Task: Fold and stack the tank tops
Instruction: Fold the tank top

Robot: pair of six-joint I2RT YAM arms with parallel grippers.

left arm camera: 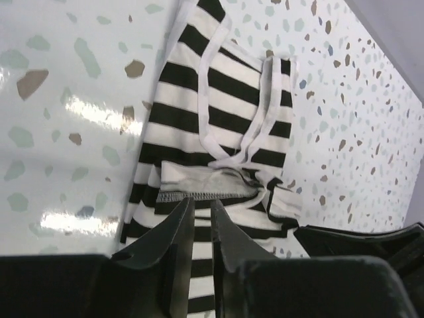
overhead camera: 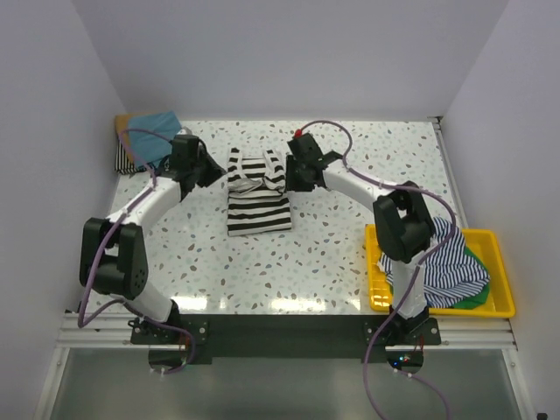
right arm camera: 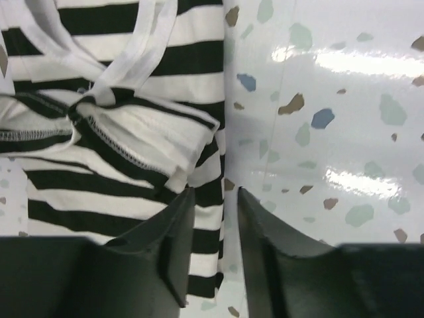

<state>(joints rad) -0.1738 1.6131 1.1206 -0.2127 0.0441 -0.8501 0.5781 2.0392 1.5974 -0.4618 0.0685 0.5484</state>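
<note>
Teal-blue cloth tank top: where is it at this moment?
Top view: the teal-blue cloth tank top lies at the far left corner of the speckled table, on striped cloth, beyond and left of the left pincer.

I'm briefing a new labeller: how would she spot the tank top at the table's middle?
On the speckled table, look at its centre. The black-and-white striped tank top lies there folded, alone; another striped one is heaped in the yellow tray at the right.

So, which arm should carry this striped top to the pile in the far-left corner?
Left, probably. The left gripper sits at the left edge of the striped top, nearest the pile. The right gripper is on the top's other side, farther away.
</note>
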